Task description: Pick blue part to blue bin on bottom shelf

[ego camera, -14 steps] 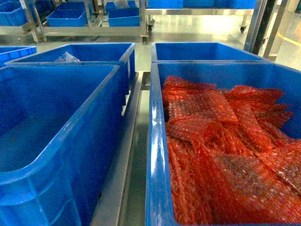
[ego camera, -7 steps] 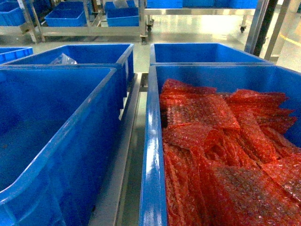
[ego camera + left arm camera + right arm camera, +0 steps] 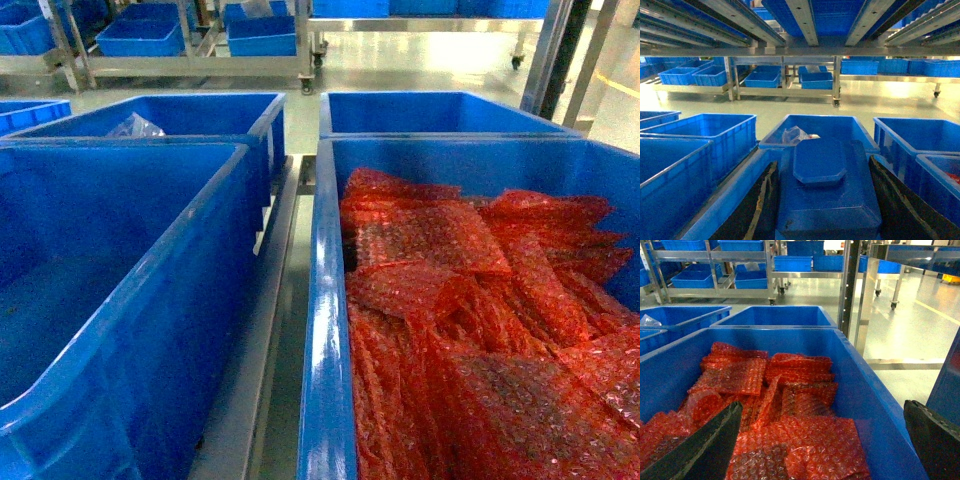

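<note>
Left gripper (image 3: 827,195) closed around a smooth, glossy blue part (image 3: 826,187) with a raised octagonal top, held over the near blue bin (image 3: 715,215). Right gripper (image 3: 820,450) spread wide — dark, matte fingers (image 3: 700,445) apart above crinkled red bubble-wrap bags (image 3: 460,300) heaped in a hard plastic bin (image 3: 325,330). Beyond, a rectangular bin (image 3: 200,115) with a clear bag (image 3: 135,125) — then shelving (image 3: 790,50) of metal rails.

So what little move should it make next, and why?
Probably ease the left tool forward and down toward the blue bin just ahead. The blue part sits between its fingers, apparently gripped, not yet in any bin. The right tool hangs open over red bubble wrap, so it seems uninvolved.
</note>
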{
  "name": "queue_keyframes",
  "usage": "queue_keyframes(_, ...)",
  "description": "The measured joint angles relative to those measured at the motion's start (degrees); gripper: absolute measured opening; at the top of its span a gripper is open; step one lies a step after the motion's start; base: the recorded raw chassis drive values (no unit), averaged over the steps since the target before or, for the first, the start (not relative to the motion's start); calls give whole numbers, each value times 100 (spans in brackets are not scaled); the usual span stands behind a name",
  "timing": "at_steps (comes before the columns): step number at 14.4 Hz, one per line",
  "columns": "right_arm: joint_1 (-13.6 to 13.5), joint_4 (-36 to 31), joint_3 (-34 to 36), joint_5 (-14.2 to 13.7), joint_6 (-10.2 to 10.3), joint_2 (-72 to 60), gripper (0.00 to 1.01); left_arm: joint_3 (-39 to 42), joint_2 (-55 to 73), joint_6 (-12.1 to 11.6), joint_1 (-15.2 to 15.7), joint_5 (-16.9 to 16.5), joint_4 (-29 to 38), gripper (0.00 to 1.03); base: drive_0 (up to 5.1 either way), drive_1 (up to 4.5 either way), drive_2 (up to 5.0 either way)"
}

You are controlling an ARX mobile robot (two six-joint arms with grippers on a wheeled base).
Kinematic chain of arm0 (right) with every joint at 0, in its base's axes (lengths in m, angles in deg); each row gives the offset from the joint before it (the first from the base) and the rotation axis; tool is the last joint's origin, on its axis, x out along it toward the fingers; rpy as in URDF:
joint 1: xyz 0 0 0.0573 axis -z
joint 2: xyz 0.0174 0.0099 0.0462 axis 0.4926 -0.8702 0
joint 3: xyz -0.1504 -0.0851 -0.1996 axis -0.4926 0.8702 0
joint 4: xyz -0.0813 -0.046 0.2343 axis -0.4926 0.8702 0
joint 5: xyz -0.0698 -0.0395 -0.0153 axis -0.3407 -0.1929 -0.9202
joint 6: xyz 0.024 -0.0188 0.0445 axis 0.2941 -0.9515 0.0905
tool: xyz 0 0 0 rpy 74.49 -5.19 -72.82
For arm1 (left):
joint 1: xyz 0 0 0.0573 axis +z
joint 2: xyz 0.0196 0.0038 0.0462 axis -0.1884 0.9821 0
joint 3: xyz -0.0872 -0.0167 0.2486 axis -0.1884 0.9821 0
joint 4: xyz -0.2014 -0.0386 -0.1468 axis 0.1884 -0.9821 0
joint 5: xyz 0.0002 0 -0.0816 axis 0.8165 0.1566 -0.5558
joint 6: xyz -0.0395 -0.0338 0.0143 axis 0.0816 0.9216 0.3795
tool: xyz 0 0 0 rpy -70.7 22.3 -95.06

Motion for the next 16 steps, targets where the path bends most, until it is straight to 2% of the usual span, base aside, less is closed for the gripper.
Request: queue_keyframes(16,0,0,0,0,2,0,98,0,0,0,0,0,-2,43,0,0,0)
